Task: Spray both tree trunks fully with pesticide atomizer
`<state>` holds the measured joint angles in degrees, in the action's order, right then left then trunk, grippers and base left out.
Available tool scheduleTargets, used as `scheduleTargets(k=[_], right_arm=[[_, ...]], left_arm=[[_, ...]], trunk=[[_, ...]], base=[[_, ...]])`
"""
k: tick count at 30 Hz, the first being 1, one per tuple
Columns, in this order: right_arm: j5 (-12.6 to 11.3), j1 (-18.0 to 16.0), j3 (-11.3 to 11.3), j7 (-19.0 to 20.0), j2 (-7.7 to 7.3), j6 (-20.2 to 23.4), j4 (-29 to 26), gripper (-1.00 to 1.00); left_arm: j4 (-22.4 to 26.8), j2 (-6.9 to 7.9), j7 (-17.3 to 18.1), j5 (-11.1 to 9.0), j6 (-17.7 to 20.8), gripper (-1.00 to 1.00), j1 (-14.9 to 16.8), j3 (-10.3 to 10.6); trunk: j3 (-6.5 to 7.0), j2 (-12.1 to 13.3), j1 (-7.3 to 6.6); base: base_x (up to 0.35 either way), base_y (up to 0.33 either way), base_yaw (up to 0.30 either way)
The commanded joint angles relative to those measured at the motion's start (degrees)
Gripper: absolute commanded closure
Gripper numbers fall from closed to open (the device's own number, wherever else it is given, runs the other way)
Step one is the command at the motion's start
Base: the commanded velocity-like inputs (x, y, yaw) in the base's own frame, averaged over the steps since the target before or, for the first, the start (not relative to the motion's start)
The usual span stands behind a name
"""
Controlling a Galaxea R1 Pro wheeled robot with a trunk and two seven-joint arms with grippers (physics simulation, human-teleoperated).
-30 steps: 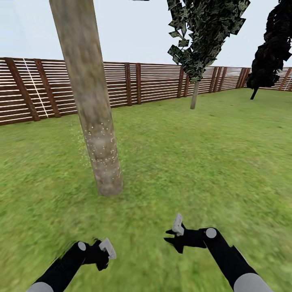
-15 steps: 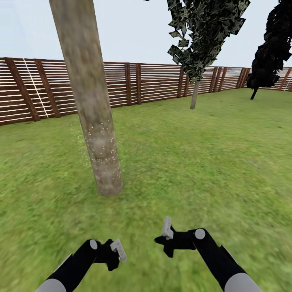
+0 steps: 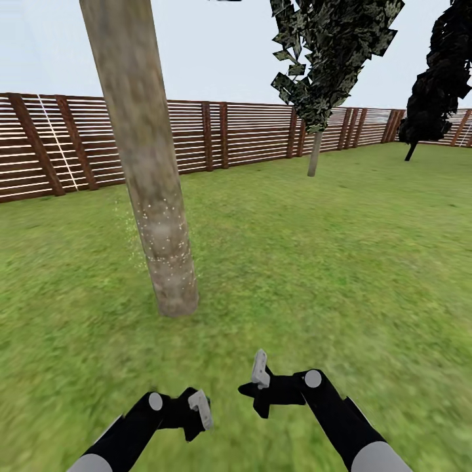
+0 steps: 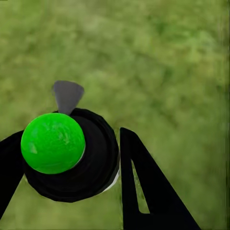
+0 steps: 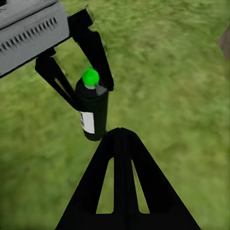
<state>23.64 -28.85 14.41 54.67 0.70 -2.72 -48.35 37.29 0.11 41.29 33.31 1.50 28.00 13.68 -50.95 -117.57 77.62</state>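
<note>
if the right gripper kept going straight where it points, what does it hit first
Most likely the pesticide atomizer held in the left gripper, which sits right ahead of the right gripper; depth is hard to judge.

- The tree trunk (image 3: pixel 147 177) looks rough and matt, blotchy grey-brown bark.
- The fence (image 3: pixel 249 134) is brown slatted wood.
- The grass (image 3: pixel 328 262) is blurry, matt green.
- The bottle (image 5: pixel 93 114) looks like smooth dark plastic with a glossy green ball on top.
</note>
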Motion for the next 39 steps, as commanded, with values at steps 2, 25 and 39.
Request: scheduleTargets(k=[2,25,39], right_arm=[[0.0,0.01,0.0,0.0,0.0,0.0,0.01,1.0],[0.02,0.01,0.0,-0.09,-0.02,0.0,0.16,1.0],[0.09,0.02,0.07,-0.09,-0.01,0.0,0.19,1.0]], left_arm=[[-0.53,0.06,2.36,-0.08,-0.93,1.0,0.04,-0.05],[0.04,-2.75,5.71,-4.76,-4.16,1.0,0.39,-0.24],[0.25,-3.53,9.07,-9.06,-6.69,1.0,0.39,-0.32]], trunk=[[0.0,0.0,0.0],[0.0,0.0,0.0],[0.0,0.0,0.0]], base=[[0.0,0.0,0.0],[0.0,0.0,0.0],[0.0,0.0,0.0]])
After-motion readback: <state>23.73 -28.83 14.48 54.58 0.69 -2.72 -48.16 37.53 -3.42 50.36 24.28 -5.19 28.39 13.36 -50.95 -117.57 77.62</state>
